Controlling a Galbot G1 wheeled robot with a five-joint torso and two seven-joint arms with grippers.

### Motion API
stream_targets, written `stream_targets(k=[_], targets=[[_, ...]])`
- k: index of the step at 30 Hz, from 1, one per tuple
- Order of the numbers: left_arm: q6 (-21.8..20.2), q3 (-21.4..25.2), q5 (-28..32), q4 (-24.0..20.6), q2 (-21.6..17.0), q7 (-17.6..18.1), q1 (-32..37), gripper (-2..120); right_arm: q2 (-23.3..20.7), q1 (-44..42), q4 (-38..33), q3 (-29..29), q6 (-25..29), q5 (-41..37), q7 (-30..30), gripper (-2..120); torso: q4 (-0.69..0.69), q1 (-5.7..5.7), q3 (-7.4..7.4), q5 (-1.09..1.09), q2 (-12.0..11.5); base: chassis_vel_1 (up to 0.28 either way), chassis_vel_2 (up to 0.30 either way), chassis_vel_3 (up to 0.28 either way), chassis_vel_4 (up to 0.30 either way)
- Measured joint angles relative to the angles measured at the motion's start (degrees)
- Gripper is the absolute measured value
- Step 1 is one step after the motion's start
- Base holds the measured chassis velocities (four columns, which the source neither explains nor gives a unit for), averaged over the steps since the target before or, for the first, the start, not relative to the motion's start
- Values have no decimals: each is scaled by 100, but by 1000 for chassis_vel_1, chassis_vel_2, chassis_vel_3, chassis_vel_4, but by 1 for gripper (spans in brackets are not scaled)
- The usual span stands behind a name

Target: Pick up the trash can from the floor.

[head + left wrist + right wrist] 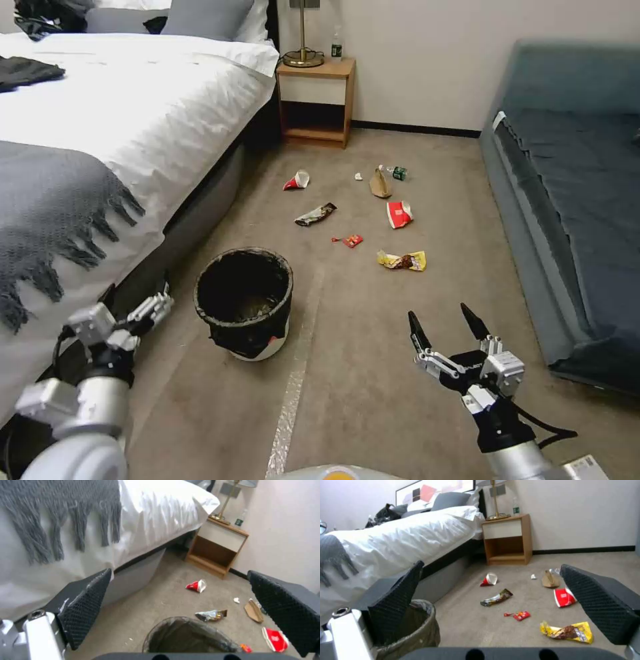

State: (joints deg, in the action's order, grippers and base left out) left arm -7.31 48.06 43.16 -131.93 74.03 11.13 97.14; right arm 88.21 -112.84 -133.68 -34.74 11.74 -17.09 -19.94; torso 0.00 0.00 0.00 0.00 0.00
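Observation:
The trash can point(243, 303) stands upright on the floor point(387, 393), a small round white bin with a black liner folded over its rim. It sits beside the bed, just left of a pale tape strip point(293, 387). My left gripper point(137, 300) hovers open to the can's left, close to the bed's side. In the left wrist view the rim of the trash can point(186, 637) lies below and ahead of the left gripper point(179, 571). My right gripper point(437, 311) is open, well right of the can. In the right wrist view the trash can point(420, 627) sits behind one finger of the right gripper point(491, 564).
A white bed point(133, 113) with a grey fringed throw runs along the left. A dark blue sofa point(573, 200) lines the right. A wooden nightstand point(317, 100) stands at the back wall. Scattered litter lies beyond the can: red cups point(399, 214), wrappers point(403, 260), a paper bag point(380, 184).

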Motion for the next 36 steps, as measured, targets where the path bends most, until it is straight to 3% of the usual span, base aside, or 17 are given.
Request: stream_targets(k=[4, 9, 18, 24, 36], targets=[[-490, -15, 550, 204, -210, 382, -444, 100, -45, 40, 57, -2, -13, -9, 0, 100, -1, 0, 0, 0, 0, 0, 0, 0, 0], [-832, -69, 686, 521, -350, 530, -691, 100, -119, 155, 139, 30, -64, -29, 0, 100, 1, 0, 0, 0, 0, 0, 0, 0, 0], [-1177, -342, 740, 1268, -406, 539, -988, 100, -259, 324, 286, 74, -119, -76, -2, 100, 1, 0, 0, -2, 0, 0, 0, 0, 0], [-1324, -605, 747, 1896, -572, 317, -1430, 100, -272, 370, 285, -1, -116, -188, -2, 100, 0, 0, 0, 0, 0, 0, 0, 0, 0], [-2019, -1017, 1298, 2467, -715, 511, -2019, 100, -197, 473, 371, 7, -107, -187, -9, 100, 0, 0, 0, 0, 0, 0, 0, 0, 0]])
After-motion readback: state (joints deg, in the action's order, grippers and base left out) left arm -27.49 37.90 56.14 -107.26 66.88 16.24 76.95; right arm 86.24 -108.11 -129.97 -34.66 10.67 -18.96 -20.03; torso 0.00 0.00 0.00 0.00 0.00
